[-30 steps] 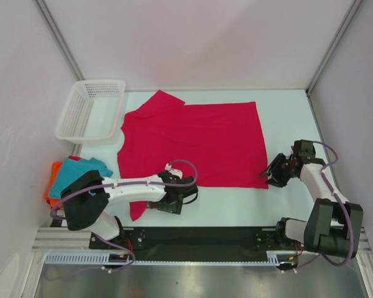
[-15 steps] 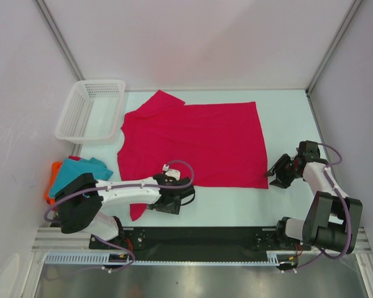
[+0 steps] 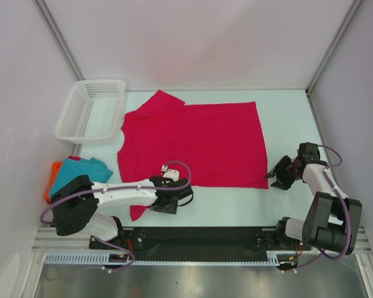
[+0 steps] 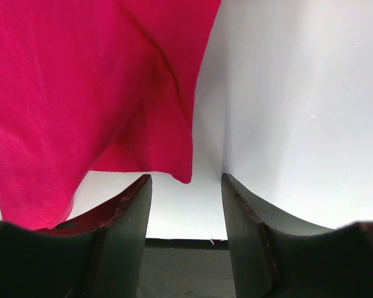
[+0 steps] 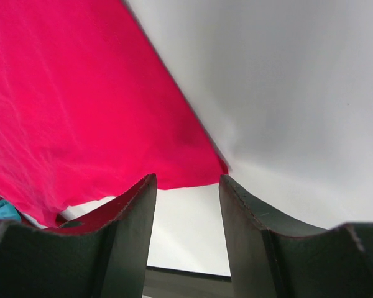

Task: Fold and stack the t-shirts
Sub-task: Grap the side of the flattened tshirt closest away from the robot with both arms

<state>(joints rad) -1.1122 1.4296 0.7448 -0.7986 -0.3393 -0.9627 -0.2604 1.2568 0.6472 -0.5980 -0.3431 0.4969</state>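
The crimson-pink t-shirt (image 3: pixel 193 143) lies spread flat across the middle of the white tabletop (image 3: pixel 286 118), collar end toward the left, hem toward the right. One sleeve points to the far side, the other to the near edge.

Over on the near side, the left claw (image 3: pixel 168 202) sits low on the tabletop, right at the shirt's near edge and just beside the near sleeve. Look through the left wrist camera: the claw (image 4: pixel 186 180) is spread wide, both dark fingers (image 4: pixel 121 214) apart. A pointed corner of the pink cloth (image 4: pixel 81 93) dips into the gap between the tips. Nothing is pinched there.

Across the way, the right claw (image 3: pixel 278 174) crouches at the shirt's near right hem corner. From the right wrist camera, that claw (image 5: pixel 186 180) is wide apart too. The hem corner (image 5: pixel 112 112) ends just ahead of the right fingertip, and no cloth is gripped.

At the left edge, a teal t-shirt (image 3: pixel 74 174) rests on top of an orange t-shirt (image 3: pixel 51 180), bunched beside the left arm. A white mesh basket (image 3: pixel 101 81) stands at the far left corner, just beside the pink shirt's collar end.
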